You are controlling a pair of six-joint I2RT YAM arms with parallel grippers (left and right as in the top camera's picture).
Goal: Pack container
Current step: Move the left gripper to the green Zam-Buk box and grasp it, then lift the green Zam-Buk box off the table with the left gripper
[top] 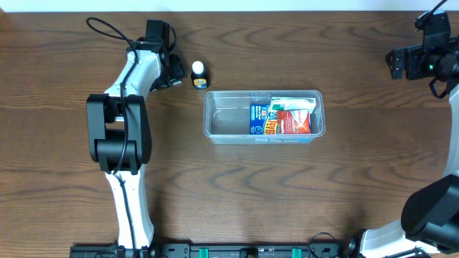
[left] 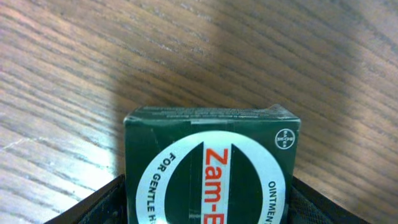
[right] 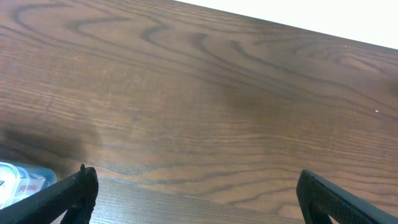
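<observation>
The clear plastic container (top: 219,118) sits mid-table. Its right half holds a blue packet (top: 261,120), a red packet (top: 295,122) and a green-and-white tube (top: 292,104). My left gripper (top: 174,72) is at the back left, left of the container. In the left wrist view its fingers (left: 208,205) are on either side of a dark green "Zam-Buk" ointment box (left: 211,155) above the wood. My right gripper (top: 396,63) is at the far back right, open and empty, with its fingers (right: 199,202) wide apart over bare wood.
A small bottle (top: 199,74) with a white cap stands just right of the left gripper, behind the container's left corner. A blue-and-white corner (right: 18,177) shows at the lower left of the right wrist view. The table's far edge (right: 280,25) is close ahead of the right gripper.
</observation>
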